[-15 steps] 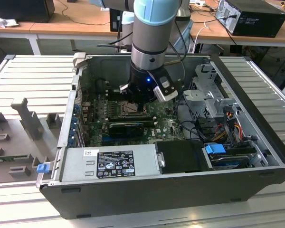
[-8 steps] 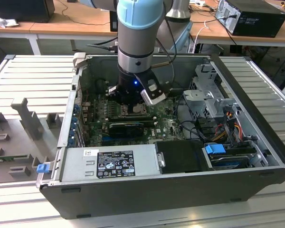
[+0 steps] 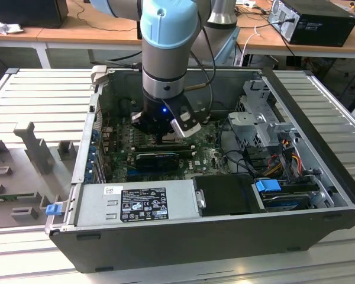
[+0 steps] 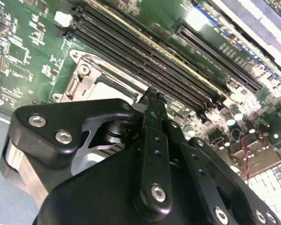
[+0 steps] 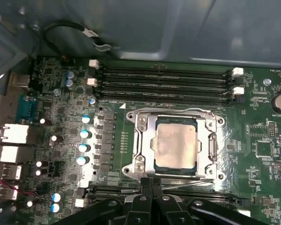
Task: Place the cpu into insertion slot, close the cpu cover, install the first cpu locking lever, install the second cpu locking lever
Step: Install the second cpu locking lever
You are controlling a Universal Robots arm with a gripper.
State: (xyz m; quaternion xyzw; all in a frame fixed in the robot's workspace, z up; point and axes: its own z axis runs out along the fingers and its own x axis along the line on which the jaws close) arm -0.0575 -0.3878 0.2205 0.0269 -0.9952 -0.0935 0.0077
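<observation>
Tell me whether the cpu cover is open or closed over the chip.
Closed. In the first wrist view the cpu cover lies flat around the cpu, which shows through its square window. The gripper sits at its edge.

Cpu (image 5: 175,145): dull brushed metal face; cpu cover (image 5: 210,140): bright glossy metal; gripper (image 5: 152,183): matt black with shiny screws; motherboard (image 5: 257,131): glossy green.
</observation>
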